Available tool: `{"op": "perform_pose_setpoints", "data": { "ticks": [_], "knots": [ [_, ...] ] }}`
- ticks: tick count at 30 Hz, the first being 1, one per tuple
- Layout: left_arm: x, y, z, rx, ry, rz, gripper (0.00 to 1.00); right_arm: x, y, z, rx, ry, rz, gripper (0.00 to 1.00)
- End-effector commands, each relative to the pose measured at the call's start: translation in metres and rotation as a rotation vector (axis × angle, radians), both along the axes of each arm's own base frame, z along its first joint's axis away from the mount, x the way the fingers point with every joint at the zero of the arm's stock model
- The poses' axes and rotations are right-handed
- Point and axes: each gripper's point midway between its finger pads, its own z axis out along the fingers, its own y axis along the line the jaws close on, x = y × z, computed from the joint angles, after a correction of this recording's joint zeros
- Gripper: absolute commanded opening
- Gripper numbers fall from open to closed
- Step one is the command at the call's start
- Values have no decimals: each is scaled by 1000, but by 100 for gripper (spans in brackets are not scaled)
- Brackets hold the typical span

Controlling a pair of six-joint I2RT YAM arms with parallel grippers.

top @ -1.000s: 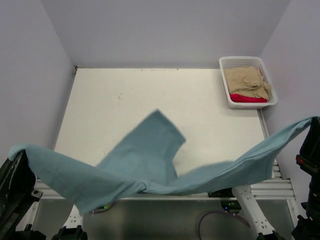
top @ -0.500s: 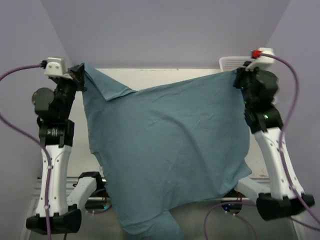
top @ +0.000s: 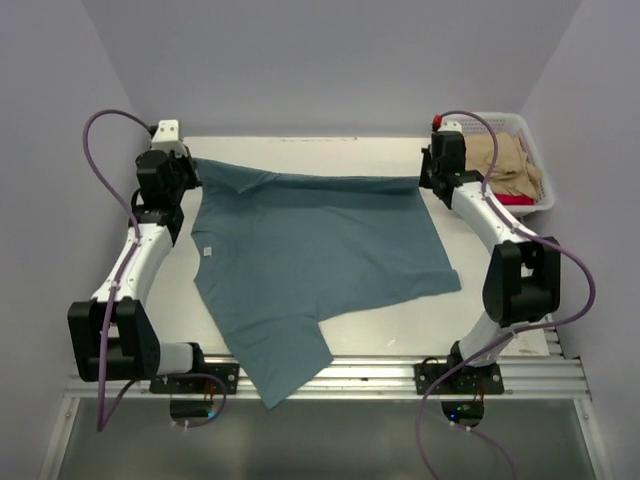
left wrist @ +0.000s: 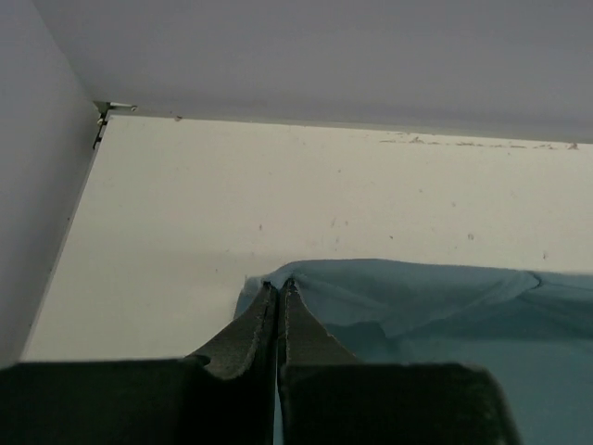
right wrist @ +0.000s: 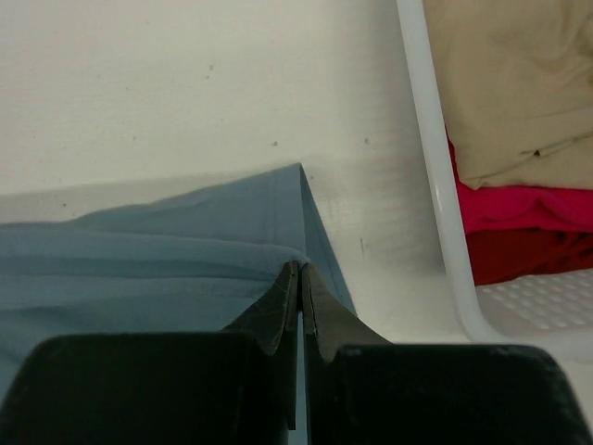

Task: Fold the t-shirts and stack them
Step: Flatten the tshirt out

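Pale lilac walls close in a white worktop (top: 300, 160). At one far corner of it stands a white basket (top: 481, 118), holding a crumpled tan garment (top: 498, 160) on top of a red garment (top: 495, 197).

A teal t-shirt (top: 310, 250) lies spread mostly flat on the worktop to the left of the basket. Its far edge is pulled into a nearly straight line running away from the basket. On the side of the shirt away from the basket, a small white tag (top: 207, 251) shows on the cloth. The part of the shirt lying farthest from the basket hangs over the worktop's edge onto the metal rail (top: 400, 372).

The right tool (top: 425, 181) sits just beside the basket, on its left. In the right wrist view its fingers are pressed together on a fold of the shirt's corner, and the basket wall rises close by. The left tool (top: 190, 165) is well apart from the basket, at the opposite end of the stretched edge. In the left wrist view its fingers are closed tight on the rolled rim of the shirt's other corner, well above the worktop.

Purple cables (top: 98, 135) loop from both arms.
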Motion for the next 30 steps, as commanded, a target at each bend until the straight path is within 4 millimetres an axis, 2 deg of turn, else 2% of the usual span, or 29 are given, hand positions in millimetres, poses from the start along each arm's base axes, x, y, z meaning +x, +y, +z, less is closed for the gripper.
{"op": "perform_pose_setpoints", "data": {
  "ticks": [1, 3, 4, 10, 12, 14, 15, 16, 18, 19, 20, 21, 23, 24, 25, 27, 29, 30],
  "knots": [
    [29, 14, 33, 35, -134, 59, 0, 39, -3, 36, 16, -147, -51, 0],
    [37, 14, 25, 33, -122, 62, 0, 47, -3, 32, 5, -143, -54, 0],
    [45, 15, 17, 29, -112, 62, 0, 52, -5, 23, -6, -126, -63, 0],
    [72, 15, -8, 9, -71, 59, 0, 78, -9, 14, -30, -127, -97, 0],
    [77, 14, -11, 2, -71, 57, 0, 86, -10, 3, -40, -115, -110, 0],
    [85, 14, -13, -6, -73, 54, 0, 96, -11, 8, -43, -129, -122, 0],
    [88, 13, -16, -10, -69, 49, 0, 100, -10, -6, -51, -100, -121, 0],
    [95, 13, -19, -11, -61, 47, 0, 108, -11, 3, -51, -122, -126, 0],
    [104, 13, -15, -14, -67, 46, 0, 116, -11, -12, -64, -93, -126, 0],
    [109, 12, -25, -15, -49, 45, 0, 123, -10, -6, -63, -108, -130, 0],
    [113, 13, -26, -16, -46, 47, 0, 126, -11, -7, -63, -108, -136, 0],
    [118, 13, -21, -20, -58, 48, 0, 130, -11, -17, -67, -94, -139, 0],
    [127, 14, -32, -25, -42, 49, 0, 138, -11, -14, -59, -111, -159, 0],
    [132, 14, -25, -31, -59, 51, 0, 139, -14, -17, -70, -108, -176, 0],
    [137, 14, -34, -34, -41, 50, 0, 145, -15, -20, -65, -110, -186, 0],
    [145, 14, -28, -42, -55, 52, 0, 149, -16, -24, -69, -107, -195, 0],
    [152, 13, -34, -46, -49, 51, 0, 153, -17, -27, -74, -113, -215, 0],
    [157, 15, -27, -55, -66, 59, 0, 154, -19, -27, -75, -121, -227, 0]
  ]
}}
